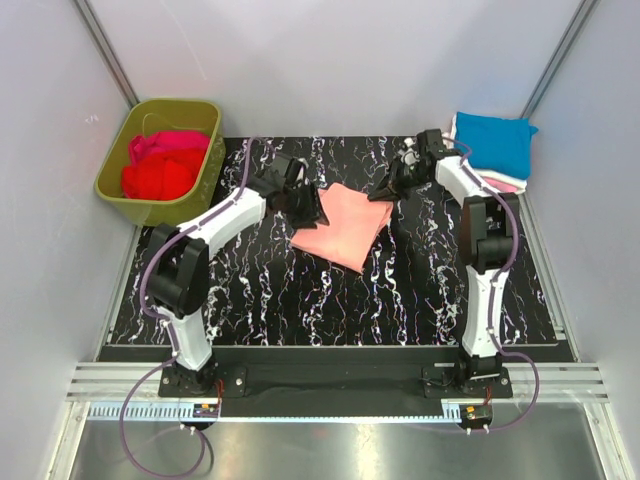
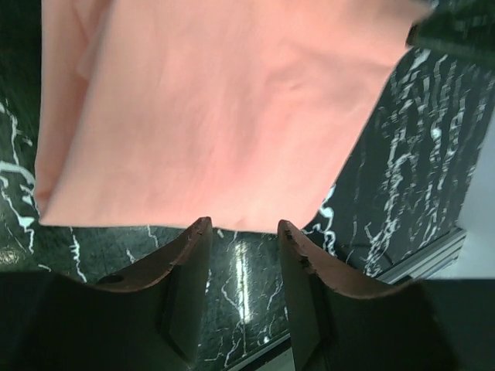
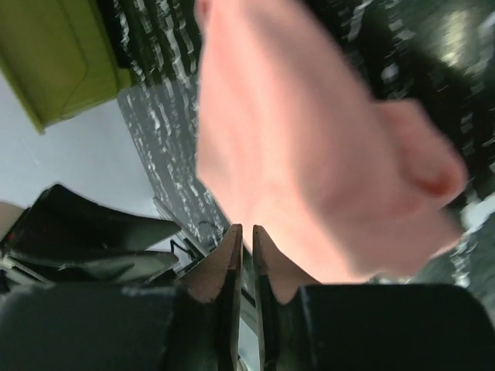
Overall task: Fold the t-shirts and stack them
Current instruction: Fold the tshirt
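Note:
A salmon-pink t-shirt (image 1: 345, 225) lies folded into a flat slab on the black marbled mat (image 1: 250, 300). My left gripper (image 1: 312, 208) is at its left edge, open and empty; in the left wrist view (image 2: 244, 224) the shirt's hem (image 2: 216, 108) lies just beyond the fingertips. My right gripper (image 1: 385, 190) is at the shirt's far right corner. In the right wrist view (image 3: 243, 228) its jaws are nearly closed, with the blurred shirt (image 3: 309, 139) running into the tips. Red (image 1: 160, 178) and magenta (image 1: 165, 143) tees are bunched in the tub.
The olive-green tub (image 1: 112, 165) stands at the back left, on the mat; it also shows in the right wrist view (image 3: 54, 54). A folded bright blue tee (image 1: 492, 140) tops a stack at the back right, with pale pink cloth (image 1: 505, 183) under it. Grey walls enclose the table.

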Controlling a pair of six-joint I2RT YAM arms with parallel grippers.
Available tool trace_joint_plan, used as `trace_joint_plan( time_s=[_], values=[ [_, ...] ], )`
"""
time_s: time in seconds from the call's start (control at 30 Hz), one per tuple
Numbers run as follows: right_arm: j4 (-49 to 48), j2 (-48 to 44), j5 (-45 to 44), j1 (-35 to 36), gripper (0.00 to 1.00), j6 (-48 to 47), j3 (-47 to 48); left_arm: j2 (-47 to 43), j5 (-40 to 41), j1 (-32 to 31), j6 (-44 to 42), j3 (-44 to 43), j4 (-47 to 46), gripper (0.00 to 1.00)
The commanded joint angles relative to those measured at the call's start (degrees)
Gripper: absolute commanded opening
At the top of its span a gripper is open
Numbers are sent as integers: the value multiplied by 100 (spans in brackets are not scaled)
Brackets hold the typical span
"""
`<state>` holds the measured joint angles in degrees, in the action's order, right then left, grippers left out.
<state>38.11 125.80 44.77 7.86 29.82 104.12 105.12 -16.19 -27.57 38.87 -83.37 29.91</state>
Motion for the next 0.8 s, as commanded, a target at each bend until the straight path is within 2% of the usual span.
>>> trace_joint_plan(
  time_s=[0.0, 0.2, 0.3, 0.33, 0.4, 0.43, 0.57, 0.77],
  values=[
    [-294, 637, 242, -398, 14, -83, 224, -386, 98, 42, -11, 224, -276, 44],
    [-1419, 1744, 1689, -566, 12, 234, 258, -791, 177, 50, -117, 480, -74, 44],
    [-1788, 1913, 2166, -557, 12, 340, 285, -949, 203, -11, -126, 576, -82, 44],
    [-1815, 1896, 2332, -566, 16, 340, 293, -993, 247, -64, -126, 585, -91, 44],
    [-1833, 1678, 2422, -566, 23, 322, 311, -1002, 256, -125, -117, 568, -108, 44],
    [-1833, 1563, 2439, -566, 30, 322, 320, -1011, 274, -169, -117, 559, -108, 43],
    [-1807, 957, 2378, -548, 44, 427, 390, -1125, 326, -222, -178, 393, 84, 43],
    [-956, -54, 1913, -426, 50, -10, 461, -1687, 695, -205, -459, 339, 690, 43]
  ],
)
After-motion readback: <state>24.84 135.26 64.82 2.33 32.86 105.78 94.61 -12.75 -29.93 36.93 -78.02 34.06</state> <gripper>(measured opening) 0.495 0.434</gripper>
